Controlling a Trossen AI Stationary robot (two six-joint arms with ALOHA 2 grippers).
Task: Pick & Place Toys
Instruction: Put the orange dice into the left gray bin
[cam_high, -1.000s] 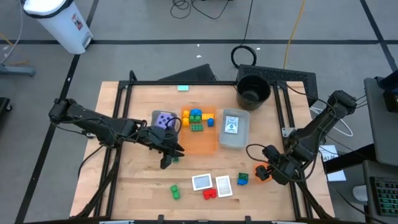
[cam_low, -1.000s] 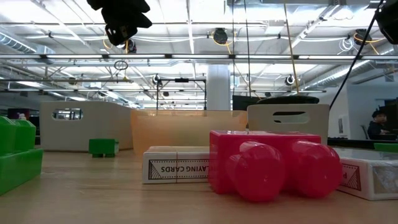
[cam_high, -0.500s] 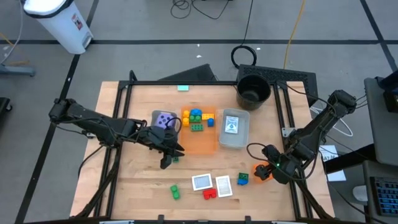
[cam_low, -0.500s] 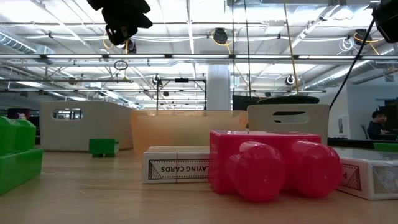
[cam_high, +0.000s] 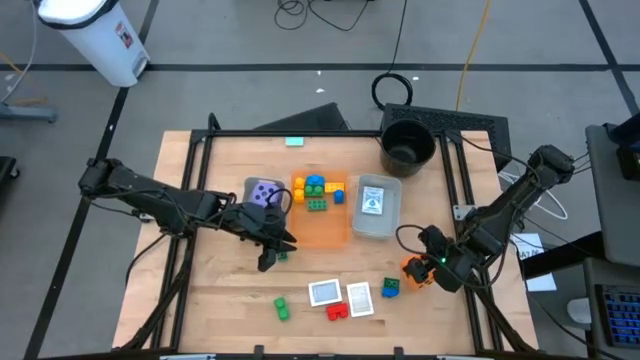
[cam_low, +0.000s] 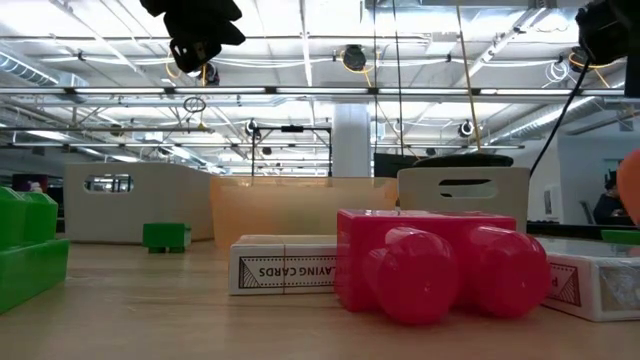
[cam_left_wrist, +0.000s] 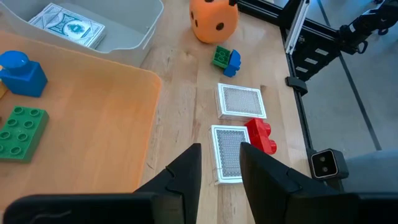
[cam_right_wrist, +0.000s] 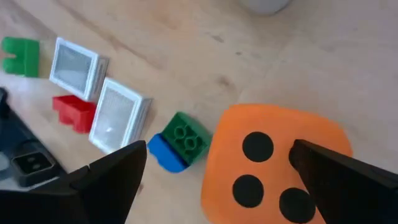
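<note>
My right gripper (cam_high: 420, 270) is open over the orange spotted die (cam_right_wrist: 277, 165) near the table's right near part; the die also shows at the low view's right edge (cam_low: 631, 190). My left gripper (cam_high: 268, 248) hangs open and empty high above the table (cam_low: 200, 30), over a green brick (cam_high: 281, 256). Two whitish cards (cam_high: 324, 292) (cam_high: 359, 298), a red brick (cam_high: 337, 310), a green-and-blue brick (cam_high: 390, 288) and a green brick (cam_high: 281, 307) lie flat on the wood. The purple die (cam_high: 263, 193) sits in a grey tray. My right gripper holds nothing. The die's spotted face (cam_right_wrist: 258, 149) looks toward the wrist camera. The die rests on the table.
An orange tray (cam_high: 325, 228) holds yellow, blue and green bricks (cam_high: 318, 190). A grey tray (cam_high: 376, 222) beside it holds a card deck (cam_high: 372, 200). A black bucket (cam_high: 407, 145) stands at the far right. Bare wood lies at the near left.
My right gripper has gone up and a little toward the table's left edge over the orange die, which rests on the table and has come into the low view's right edge.
</note>
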